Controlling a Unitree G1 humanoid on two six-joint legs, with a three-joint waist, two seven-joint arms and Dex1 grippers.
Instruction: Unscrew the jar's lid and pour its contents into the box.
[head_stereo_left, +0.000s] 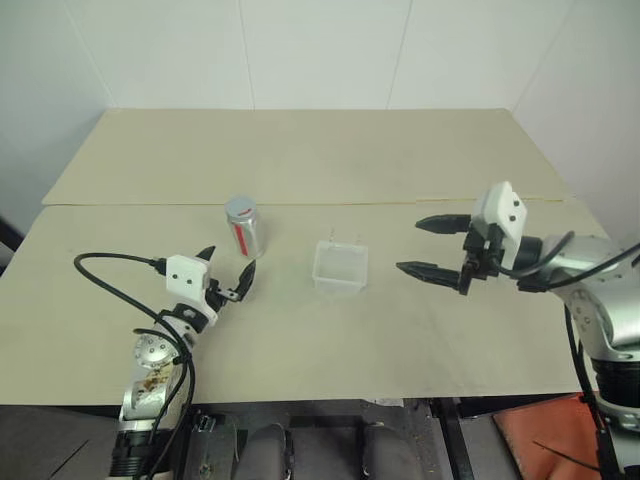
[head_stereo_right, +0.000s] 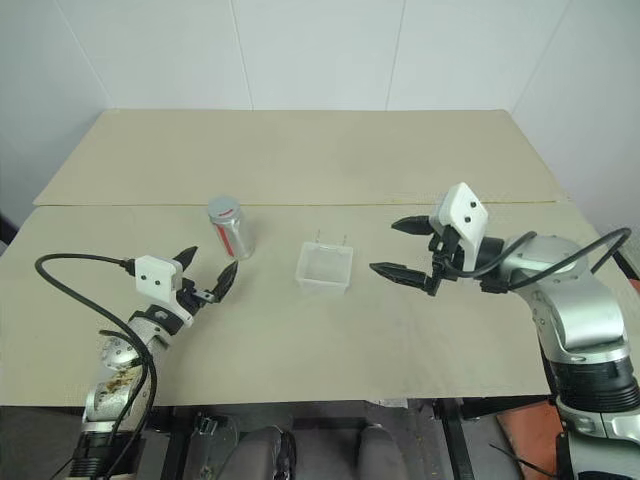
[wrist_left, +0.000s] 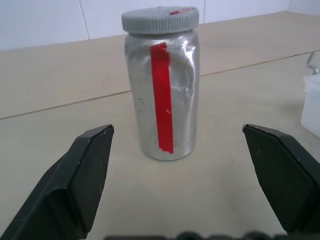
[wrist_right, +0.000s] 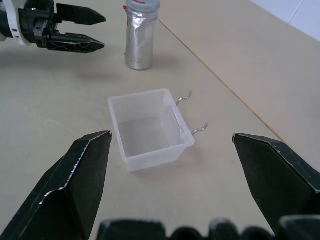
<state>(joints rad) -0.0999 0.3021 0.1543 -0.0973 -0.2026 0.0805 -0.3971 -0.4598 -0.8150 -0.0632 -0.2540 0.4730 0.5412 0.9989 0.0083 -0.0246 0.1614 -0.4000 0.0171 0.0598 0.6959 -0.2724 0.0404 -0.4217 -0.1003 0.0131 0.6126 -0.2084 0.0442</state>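
From the head camera, the left gripper (head_stereo_left: 228, 268) reaches forward low over the counter (head_stereo_left: 300, 330), its fingers spread wide and holding nothing, just short of the jar (head_stereo_left: 243, 226). The jar stands upright with its lid (head_stereo_left: 240, 208) screwed on. To the jar's right, near the middle of the counter, sits the box (head_stereo_left: 340, 268), clear-walled and empty. The right gripper (head_stereo_left: 428, 246) hovers to the right of the box, pointing toward it, fingers parted and empty, apart from the box.

In the left wrist view, the jar stands centred between the two black fingers (wrist_left: 75, 185), a red stripe running down its dented silvery side, the grey lid on top. Neither finger touches it.

In the right wrist view, the box (wrist_right: 150, 125) lies between the open fingers (wrist_right: 75, 185) with nothing inside; two wire hooks (wrist_right: 192, 114) stick out from one wall. Beyond it stand the jar (wrist_right: 140, 37) and the left gripper (wrist_right: 95, 32).
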